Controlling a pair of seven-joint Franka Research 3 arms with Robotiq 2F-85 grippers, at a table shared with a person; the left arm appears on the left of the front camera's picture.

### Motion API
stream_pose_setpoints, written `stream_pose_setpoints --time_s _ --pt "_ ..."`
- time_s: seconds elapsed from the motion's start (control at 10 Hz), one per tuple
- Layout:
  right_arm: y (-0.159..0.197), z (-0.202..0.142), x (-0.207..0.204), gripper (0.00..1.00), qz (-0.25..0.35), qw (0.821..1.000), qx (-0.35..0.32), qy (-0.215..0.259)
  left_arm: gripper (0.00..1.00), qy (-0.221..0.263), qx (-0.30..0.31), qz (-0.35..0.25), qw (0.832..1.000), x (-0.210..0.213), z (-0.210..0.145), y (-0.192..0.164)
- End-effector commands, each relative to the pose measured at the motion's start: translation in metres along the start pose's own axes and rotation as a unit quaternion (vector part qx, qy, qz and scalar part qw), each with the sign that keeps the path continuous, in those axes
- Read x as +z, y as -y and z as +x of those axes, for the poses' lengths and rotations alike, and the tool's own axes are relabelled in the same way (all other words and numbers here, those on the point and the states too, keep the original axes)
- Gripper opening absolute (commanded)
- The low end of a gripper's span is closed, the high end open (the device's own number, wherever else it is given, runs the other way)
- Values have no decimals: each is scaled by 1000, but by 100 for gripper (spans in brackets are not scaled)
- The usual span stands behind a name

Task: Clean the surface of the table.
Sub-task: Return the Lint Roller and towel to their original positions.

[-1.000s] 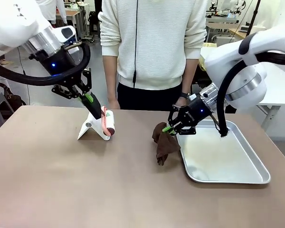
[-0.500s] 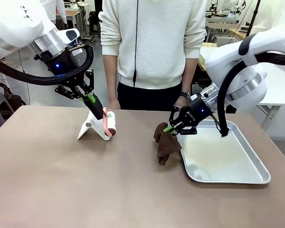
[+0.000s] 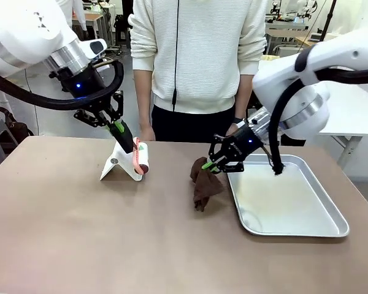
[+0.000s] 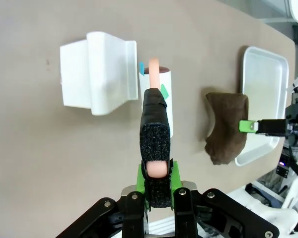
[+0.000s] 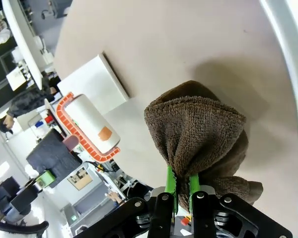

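tray point(image 3: 331, 228) beside brown cloth point(image 3: 202, 187)

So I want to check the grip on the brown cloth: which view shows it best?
The right wrist view: the right pincer pinches the brown cloth up close. The front view shows the cloth hanging onto the table; the left wrist view shows it from afar.

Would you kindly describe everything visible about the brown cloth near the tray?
The dark brown terry cloth looks soft and nubbly, bunched into loose folds. The right gripper is shut on its upper edge, so it hangs down with its lower part resting on the brownish-taupe table. It sits just left of the shiny silver rectangular tray, near the left rim.
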State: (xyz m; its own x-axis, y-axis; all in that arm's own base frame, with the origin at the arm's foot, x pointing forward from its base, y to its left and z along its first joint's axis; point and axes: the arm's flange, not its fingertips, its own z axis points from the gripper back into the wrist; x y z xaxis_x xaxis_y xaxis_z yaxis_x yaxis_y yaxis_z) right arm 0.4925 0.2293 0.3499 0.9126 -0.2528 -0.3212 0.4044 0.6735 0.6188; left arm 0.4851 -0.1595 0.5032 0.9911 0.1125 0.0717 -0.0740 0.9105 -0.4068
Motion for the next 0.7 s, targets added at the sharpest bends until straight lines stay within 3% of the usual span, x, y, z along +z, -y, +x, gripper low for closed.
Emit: stream_pose_setpoints --time_s 0.0,0.1,0.2,0.6 --pt "-16 18 -17 11 -31 999 -42 13 20 23 11 29 999 -4 23 11" --pt "-16 22 -22 11 -42 998 -46 4 20 23 -47 29 998 -7 33 11" --pt "-16 27 -25 11 -52 997 -60 6 20 -10 -69 25 997 -10 44 9" --pt "-17 41 -34 11 -71 993 -91 6 20 -68 -75 3 995 -18 61 -1"
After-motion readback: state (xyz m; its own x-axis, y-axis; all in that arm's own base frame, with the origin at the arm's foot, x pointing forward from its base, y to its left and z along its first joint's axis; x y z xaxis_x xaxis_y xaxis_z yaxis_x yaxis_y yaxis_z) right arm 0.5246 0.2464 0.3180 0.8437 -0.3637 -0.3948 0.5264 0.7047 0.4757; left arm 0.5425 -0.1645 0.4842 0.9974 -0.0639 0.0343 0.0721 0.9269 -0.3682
